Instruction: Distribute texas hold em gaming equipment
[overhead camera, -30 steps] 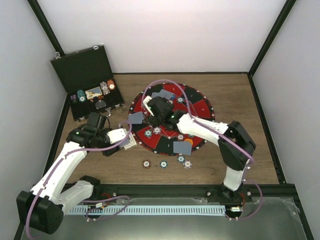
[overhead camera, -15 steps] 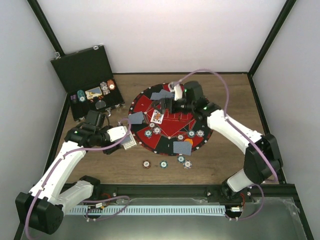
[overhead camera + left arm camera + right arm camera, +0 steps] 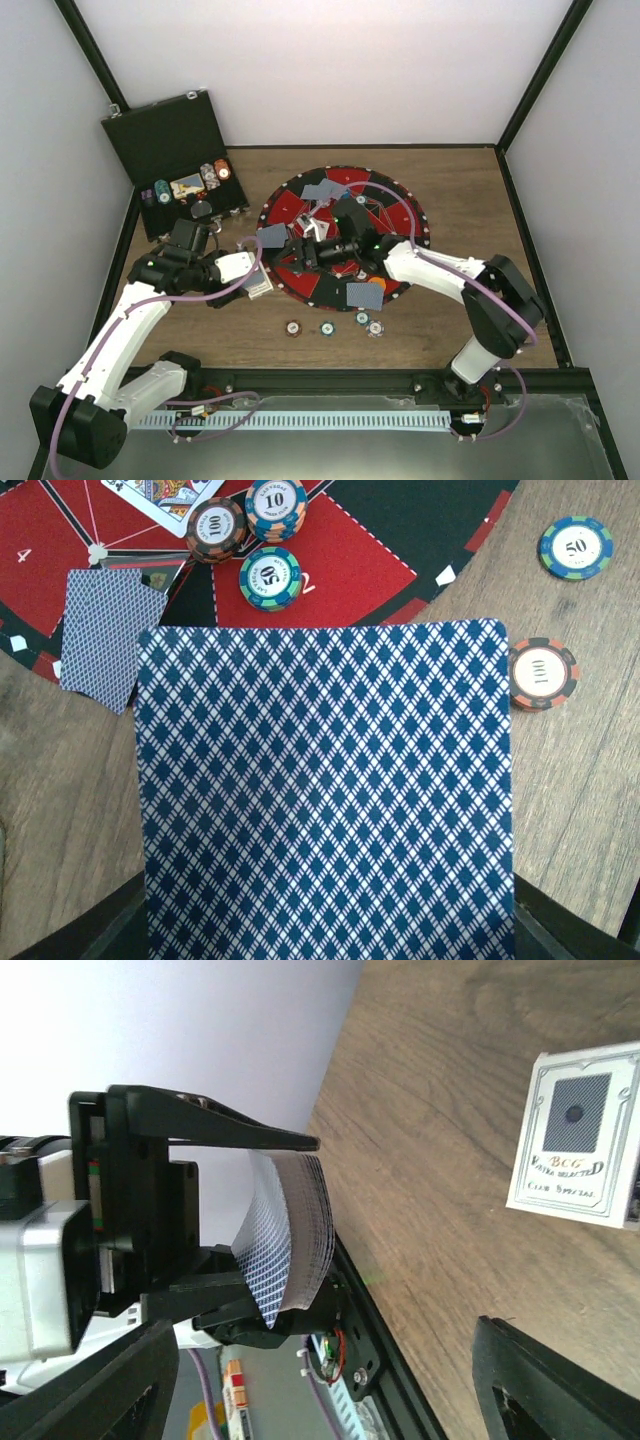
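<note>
Dealing step. The card deck is clamped by the left gripper; the right gripper, spread and empty, is aimed at it. One card must next be drawn.

A robotics lab test cell is shown; a wooden table is enclosed by plain white panels at 9, 12 and 3 o'clock, held in black frame posts; two white robot arms are bolted to a black rail at 6 o'clock, backed by a slotted cable duct.
</note>
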You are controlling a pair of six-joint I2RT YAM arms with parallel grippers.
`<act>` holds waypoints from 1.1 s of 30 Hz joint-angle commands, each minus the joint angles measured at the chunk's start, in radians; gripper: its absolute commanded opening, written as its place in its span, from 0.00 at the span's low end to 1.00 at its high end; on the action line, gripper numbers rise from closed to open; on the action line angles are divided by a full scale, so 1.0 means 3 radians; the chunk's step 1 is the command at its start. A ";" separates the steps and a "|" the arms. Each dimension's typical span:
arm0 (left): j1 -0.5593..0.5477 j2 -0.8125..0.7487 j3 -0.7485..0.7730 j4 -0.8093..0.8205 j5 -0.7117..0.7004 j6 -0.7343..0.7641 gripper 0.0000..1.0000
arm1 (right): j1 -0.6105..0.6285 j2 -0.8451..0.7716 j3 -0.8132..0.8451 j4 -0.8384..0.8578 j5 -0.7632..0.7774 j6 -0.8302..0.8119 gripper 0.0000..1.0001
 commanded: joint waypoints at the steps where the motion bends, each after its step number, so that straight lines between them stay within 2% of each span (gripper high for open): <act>1: 0.0003 -0.0049 0.0105 -0.0023 0.0093 0.0096 0.16 | 0.0105 0.0204 -0.0018 0.0429 -0.0230 0.0344 0.80; 6: -0.0001 -0.0062 0.0114 -0.0040 0.0114 0.0125 0.16 | 0.0189 0.0396 0.0066 0.0597 -0.0299 0.0471 0.76; 26: -0.0022 -0.0046 0.0181 -0.0098 0.0345 0.0202 0.16 | 0.0429 0.1002 0.0550 0.1032 -0.0530 0.0860 0.71; 33: -0.0026 -0.0128 0.0218 -0.0135 0.0399 0.0249 0.16 | 0.0412 0.1056 0.0599 0.0828 -0.0430 0.0826 0.68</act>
